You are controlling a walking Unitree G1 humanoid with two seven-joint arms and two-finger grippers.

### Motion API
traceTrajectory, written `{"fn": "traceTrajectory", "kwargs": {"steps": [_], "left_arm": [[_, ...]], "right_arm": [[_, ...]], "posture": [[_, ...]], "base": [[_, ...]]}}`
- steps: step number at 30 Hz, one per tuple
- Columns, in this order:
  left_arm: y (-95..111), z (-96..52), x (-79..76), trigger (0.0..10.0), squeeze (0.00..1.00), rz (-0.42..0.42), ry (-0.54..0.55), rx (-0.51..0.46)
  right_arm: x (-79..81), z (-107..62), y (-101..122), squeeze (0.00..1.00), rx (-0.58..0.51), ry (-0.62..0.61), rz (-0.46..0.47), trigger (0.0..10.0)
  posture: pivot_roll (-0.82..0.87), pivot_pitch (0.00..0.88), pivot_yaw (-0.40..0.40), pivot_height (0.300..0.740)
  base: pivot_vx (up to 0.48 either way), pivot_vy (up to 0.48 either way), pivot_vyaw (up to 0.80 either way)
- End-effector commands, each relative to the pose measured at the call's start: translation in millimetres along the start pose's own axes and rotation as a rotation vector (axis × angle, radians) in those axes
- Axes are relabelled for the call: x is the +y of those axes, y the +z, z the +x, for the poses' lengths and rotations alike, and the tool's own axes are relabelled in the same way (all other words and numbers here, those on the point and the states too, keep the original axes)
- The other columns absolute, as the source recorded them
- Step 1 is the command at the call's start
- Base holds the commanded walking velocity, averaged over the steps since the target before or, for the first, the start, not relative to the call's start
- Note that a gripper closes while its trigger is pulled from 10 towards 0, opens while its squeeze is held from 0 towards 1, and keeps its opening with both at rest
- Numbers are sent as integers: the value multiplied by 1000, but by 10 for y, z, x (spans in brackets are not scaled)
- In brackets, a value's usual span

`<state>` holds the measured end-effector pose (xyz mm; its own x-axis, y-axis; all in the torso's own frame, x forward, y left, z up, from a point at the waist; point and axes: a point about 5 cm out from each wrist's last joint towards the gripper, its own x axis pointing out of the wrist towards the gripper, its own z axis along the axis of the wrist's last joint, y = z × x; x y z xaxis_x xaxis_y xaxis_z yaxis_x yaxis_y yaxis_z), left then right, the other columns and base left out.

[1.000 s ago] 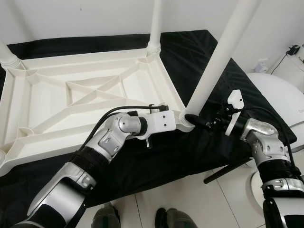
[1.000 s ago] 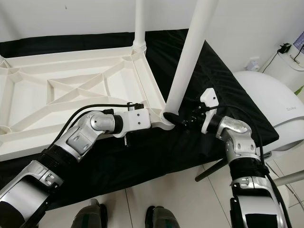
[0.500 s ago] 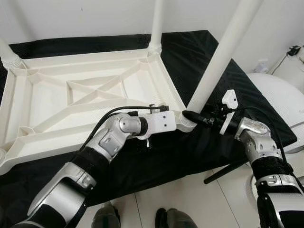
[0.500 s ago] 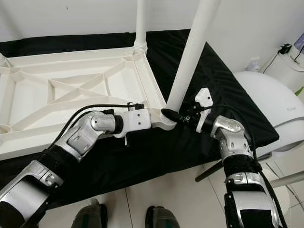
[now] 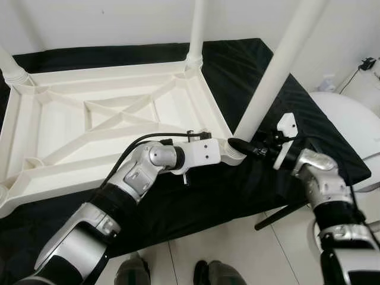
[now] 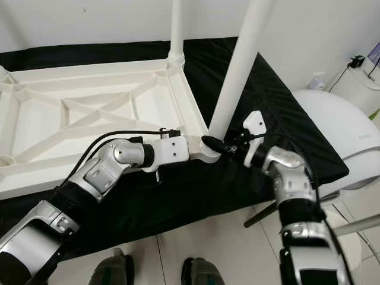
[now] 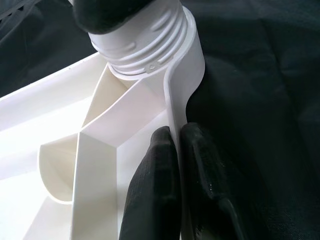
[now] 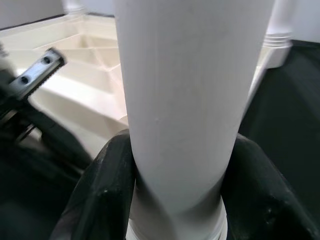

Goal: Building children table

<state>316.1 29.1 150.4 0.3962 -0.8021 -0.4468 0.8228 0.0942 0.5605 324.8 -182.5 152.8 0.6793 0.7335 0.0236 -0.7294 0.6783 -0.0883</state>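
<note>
Right wrist view | leg [image 8: 185, 100] now clamped between right gripper [image 5: 240, 144] fingers | tabletop [image 5: 89, 113] rim pinched by left gripper [image 7: 177, 150] | leg-tightening probably underway

Bare black cloth [image 5: 237, 71] lies open between two upright white plastic legs [image 5: 279, 65], [image 5: 196, 29]; ribs [image 5: 107, 116] divide the tabletop's underside.

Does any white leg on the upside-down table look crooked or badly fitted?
The white plastic table leg nearest the robot leans away from the upturned white tabletop, while the far leg stands straight. The right gripper grips its base; the left gripper pinches the rim.
</note>
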Motion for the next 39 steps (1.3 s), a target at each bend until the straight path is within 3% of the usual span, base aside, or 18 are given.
{"fn": "traceTrajectory", "kwargs": {"steps": [1,12,13,16,18,31,39], "left_arm": [[118,45,-39,10000,0,52,-44,-39],[121,51,-54,10000,0,50,-48,-43],[119,49,-52,10000,0,50,-48,-43],[119,48,-50,10000,0,50,-48,-43],[118,46,-47,10000,0,49,-46,-43],[126,49,-52,10000,0,48,-44,-44],[124,44,-46,10000,0,46,-40,-43]], "right_arm": [[10,43,28,0,-26,-80,20,10000],[296,265,113,0,-119,-282,65,10000],[360,323,150,0,-142,-360,77,10000],[384,345,150,0,-146,-386,77,10000],[421,373,89,0,-135,-483,96,10000],[476,403,35,0,-79,-905,133,10000],[468,373,61,0,-108,-936,141,10000]], "posture": [[-39,75,-45,740],[-46,78,-44,740],[-44,78,-46,740],[-43,77,-47,740],[-40,76,-48,740],[-35,78,-52,740],[-32,76,-53,740]], "base": [[0,0,0],[0,0,0],[0,0,0],[0,0,0],[0,0,0],[0,0,0],[0,0,0]]}}
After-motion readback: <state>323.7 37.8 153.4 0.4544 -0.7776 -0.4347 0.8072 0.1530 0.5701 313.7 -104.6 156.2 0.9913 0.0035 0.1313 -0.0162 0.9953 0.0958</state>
